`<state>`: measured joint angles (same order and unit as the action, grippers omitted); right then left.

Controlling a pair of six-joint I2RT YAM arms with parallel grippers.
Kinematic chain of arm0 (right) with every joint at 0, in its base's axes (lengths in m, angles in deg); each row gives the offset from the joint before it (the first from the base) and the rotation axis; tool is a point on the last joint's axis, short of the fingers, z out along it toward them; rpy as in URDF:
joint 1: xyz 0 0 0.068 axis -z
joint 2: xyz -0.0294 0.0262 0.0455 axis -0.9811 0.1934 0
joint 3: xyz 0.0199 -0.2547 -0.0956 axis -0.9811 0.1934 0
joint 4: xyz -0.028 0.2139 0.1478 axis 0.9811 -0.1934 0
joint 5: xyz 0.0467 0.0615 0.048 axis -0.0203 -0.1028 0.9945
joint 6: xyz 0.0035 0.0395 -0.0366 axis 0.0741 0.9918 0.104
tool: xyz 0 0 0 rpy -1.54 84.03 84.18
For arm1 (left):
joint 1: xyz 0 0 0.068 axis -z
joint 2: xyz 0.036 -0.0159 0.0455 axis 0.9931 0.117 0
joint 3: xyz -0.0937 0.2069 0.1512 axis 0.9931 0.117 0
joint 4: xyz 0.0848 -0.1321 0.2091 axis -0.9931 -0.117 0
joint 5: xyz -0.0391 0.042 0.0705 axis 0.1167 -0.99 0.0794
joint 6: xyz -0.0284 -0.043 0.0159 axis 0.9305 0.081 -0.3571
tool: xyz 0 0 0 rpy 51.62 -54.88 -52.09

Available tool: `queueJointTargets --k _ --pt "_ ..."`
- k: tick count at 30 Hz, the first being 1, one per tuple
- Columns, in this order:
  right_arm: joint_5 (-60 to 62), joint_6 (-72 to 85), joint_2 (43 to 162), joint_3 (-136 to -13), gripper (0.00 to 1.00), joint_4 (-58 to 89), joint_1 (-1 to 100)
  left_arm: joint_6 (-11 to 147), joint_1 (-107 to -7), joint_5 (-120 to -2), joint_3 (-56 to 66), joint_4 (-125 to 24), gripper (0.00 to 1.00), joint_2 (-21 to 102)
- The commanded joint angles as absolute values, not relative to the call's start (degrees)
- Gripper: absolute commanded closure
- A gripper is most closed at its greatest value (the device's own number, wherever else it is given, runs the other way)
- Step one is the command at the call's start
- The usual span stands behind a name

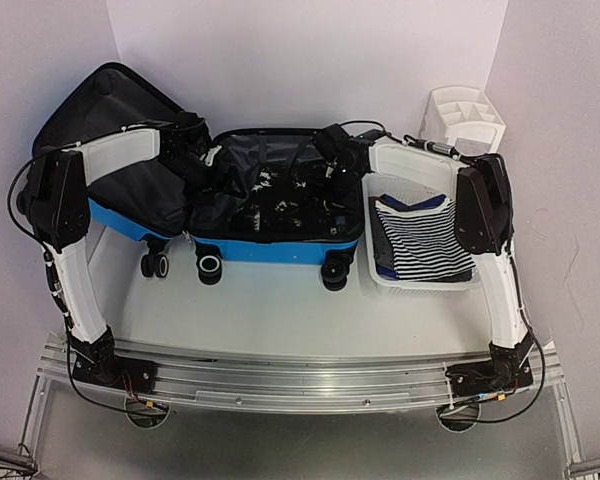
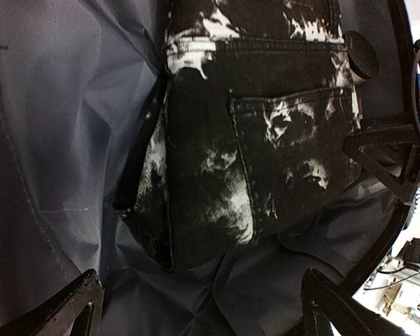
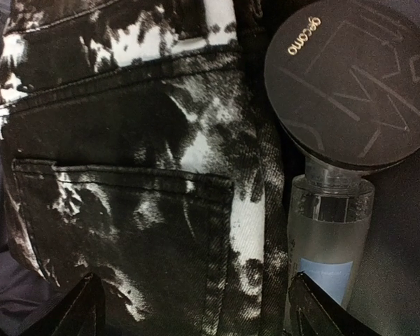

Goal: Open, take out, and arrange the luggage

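The blue suitcase (image 1: pixel 280 250) lies open on the table, its dark-lined lid (image 1: pixel 110 120) tilted back at the left. Black-and-white bleached jeans (image 1: pixel 280 195) lie inside on the grey lining (image 2: pixel 56 105). My left gripper (image 1: pixel 212 162) hovers open over the jeans' left edge (image 2: pixel 266 140), its tips (image 2: pixel 199 308) holding nothing. My right gripper (image 1: pixel 332 165) hovers open over the jeans' right side (image 3: pixel 126 175), its tips (image 3: pixel 199 311) holding nothing. Beside the jeans lie a round black compact (image 3: pixel 350 77) and a frosted bottle (image 3: pixel 329 238) with a blue label.
A white mesh basket (image 1: pixel 420 288) to the right of the suitcase holds a folded navy-and-white striped shirt (image 1: pixel 425 240). A white drawer organizer (image 1: pixel 462 115) stands in the back right corner. White walls close in at the back and sides.
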<state>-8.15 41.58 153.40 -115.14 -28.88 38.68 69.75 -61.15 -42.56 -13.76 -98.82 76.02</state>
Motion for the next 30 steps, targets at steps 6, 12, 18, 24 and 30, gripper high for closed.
queueJointTargets --k 6,12,18,24,30 --pt "-9.43 42.97 153.83 -116.51 0.26 -30.41 38.84 71.16 -61.13 -39.28 -13.75 -95.51 0.07 77.26" --pt "-13.85 41.92 154.16 -119.83 0.31 -30.41 39.14 73.68 -61.06 -38.50 -13.90 -91.24 0.19 79.06" --pt "-12.44 41.85 158.40 -121.97 0.40 -30.41 40.53 76.86 -60.00 -37.16 -15.42 -87.59 0.28 82.61" --pt "-10.79 41.48 161.54 -123.30 0.38 -30.38 41.02 77.54 -59.09 -36.40 -16.66 -87.49 0.25 86.33" --pt "-4.77 42.38 166.27 -125.78 0.31 -30.29 41.05 78.58 -57.66 -34.78 -19.73 -88.89 0.25 91.14"
